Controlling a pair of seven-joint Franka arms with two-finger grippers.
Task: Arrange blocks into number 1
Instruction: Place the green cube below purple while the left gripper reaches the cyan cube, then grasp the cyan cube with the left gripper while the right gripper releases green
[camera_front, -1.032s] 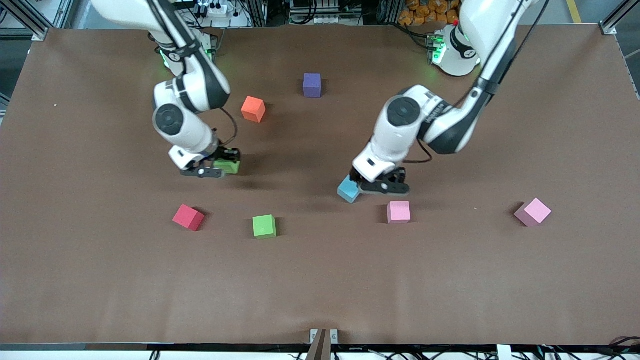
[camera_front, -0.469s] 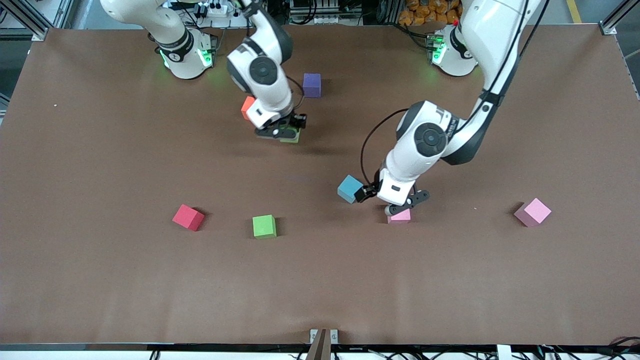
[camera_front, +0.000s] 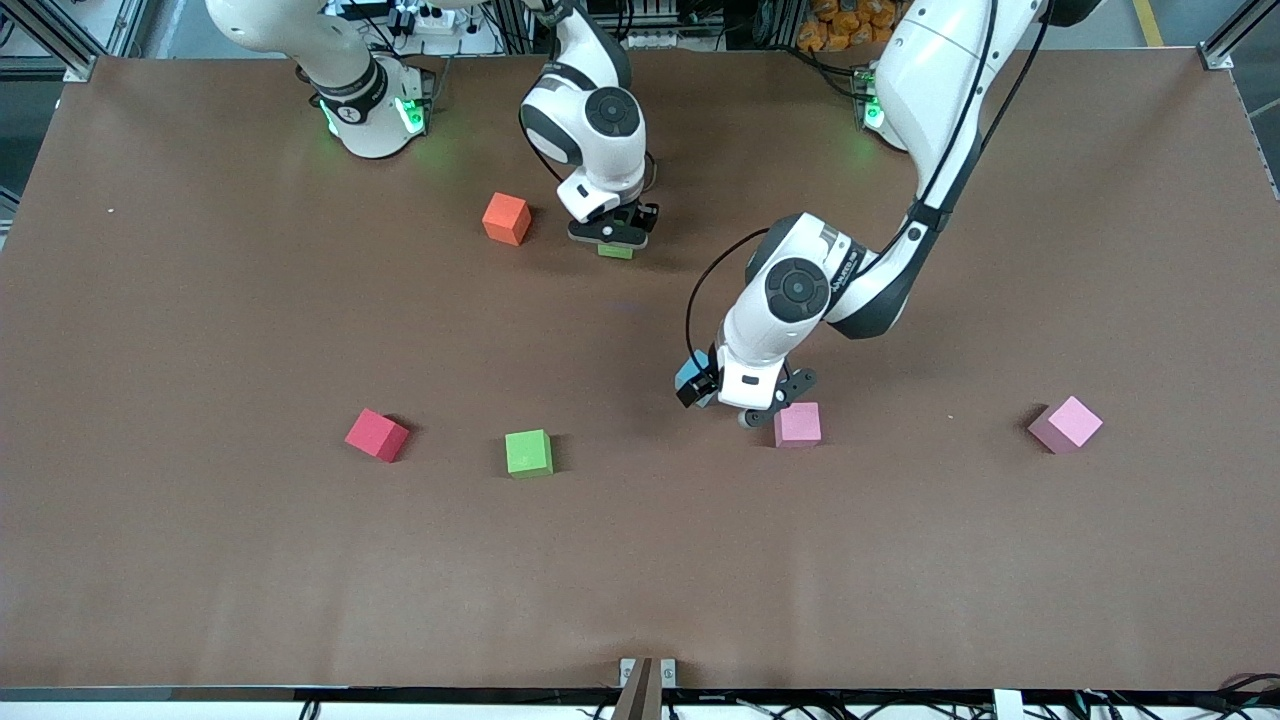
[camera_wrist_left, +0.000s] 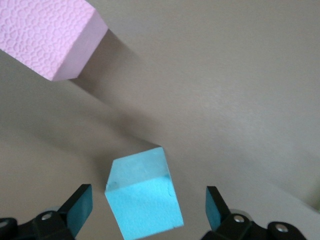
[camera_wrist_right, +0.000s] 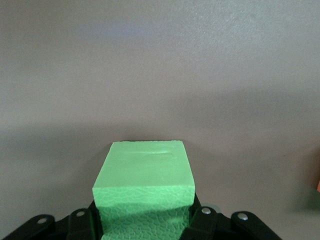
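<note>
Brown matting covers the whole worktop (camera_front: 200, 560), with both robot bases standing along its edge farthest from the front camera.

Toward that edge, near the middle, the right gripper (camera_front: 610, 233) pinches a green block (camera_wrist_right: 144, 185) between its fingers, just beside an orange cube (camera_front: 506, 218) that sits toward the right arm's end.

Near the worktop's centre, the left gripper (camera_front: 735, 405) hangs with its jaws spread wide above a light blue block (camera_wrist_left: 144, 196); the fingers (camera_wrist_left: 80, 206) stand clear of the block's sides. A pink block (camera_front: 797, 423) lies just beside it, toward the left arm's end. A second pink block (camera_front: 1066, 424) sits well apart, closer to that end's edge.

A second green block (camera_front: 528, 452) and a red block (camera_front: 376, 435) lie in the same row, toward the right arm's end.
</note>
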